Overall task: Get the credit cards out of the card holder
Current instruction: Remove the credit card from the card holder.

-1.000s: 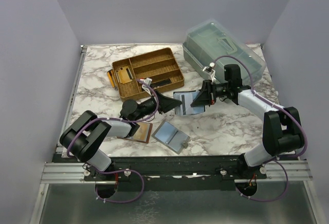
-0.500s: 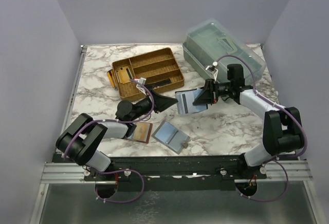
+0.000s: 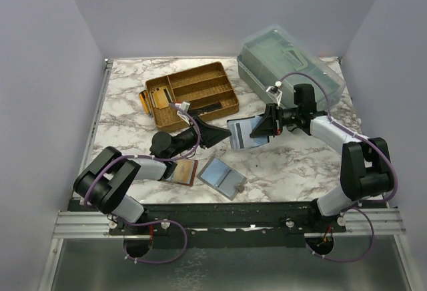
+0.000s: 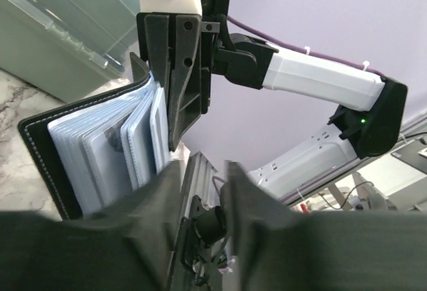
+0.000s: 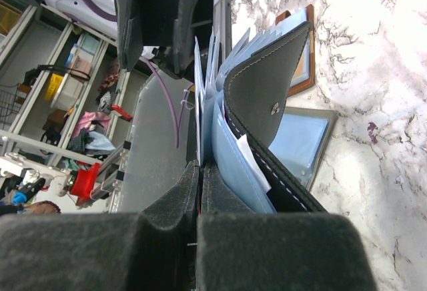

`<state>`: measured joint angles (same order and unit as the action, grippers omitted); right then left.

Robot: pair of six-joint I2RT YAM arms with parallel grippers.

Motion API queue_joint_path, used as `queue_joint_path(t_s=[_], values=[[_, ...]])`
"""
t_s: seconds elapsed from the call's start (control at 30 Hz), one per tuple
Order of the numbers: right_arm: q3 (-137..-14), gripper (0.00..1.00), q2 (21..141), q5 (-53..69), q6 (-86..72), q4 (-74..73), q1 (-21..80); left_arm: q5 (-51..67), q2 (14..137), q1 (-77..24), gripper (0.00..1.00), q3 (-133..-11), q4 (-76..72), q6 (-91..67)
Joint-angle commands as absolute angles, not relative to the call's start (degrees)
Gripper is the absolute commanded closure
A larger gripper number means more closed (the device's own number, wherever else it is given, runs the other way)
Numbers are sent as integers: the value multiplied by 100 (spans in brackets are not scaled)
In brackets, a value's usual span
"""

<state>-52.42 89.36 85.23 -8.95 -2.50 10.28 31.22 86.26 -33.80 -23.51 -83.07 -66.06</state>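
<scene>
The card holder (image 3: 239, 135) is clamped by the right gripper (image 3: 253, 132) over the middle of the table (image 3: 127, 114); the left gripper (image 3: 223, 135) is parted.

Soft, even light from above; faint shadows on the table (image 3: 127, 114), which glares white in the right wrist view. Left pincer (image 4: 200, 174) and right pincer (image 5: 199, 171) loom blurred up close.

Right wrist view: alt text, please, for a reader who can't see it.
The right fingers are shut on a pale blue inner leaf of the open black card holder, held up off the marble table. The left fingers are close to its far edge; a brown holder and a grey holder lie on the table below.
</scene>
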Motion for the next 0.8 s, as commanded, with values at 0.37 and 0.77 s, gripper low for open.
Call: queue_joint_path(t_s=[0.37,0.77], values=[[-5073,100,8837,9227,-1469,594,1020,3381,8543,-3164,1,-1942,-7884,-5995],[-5083,100,8872,9386,-1534,642,1017,3696,9524,-3356,1,-2483,-8198,-6049]])
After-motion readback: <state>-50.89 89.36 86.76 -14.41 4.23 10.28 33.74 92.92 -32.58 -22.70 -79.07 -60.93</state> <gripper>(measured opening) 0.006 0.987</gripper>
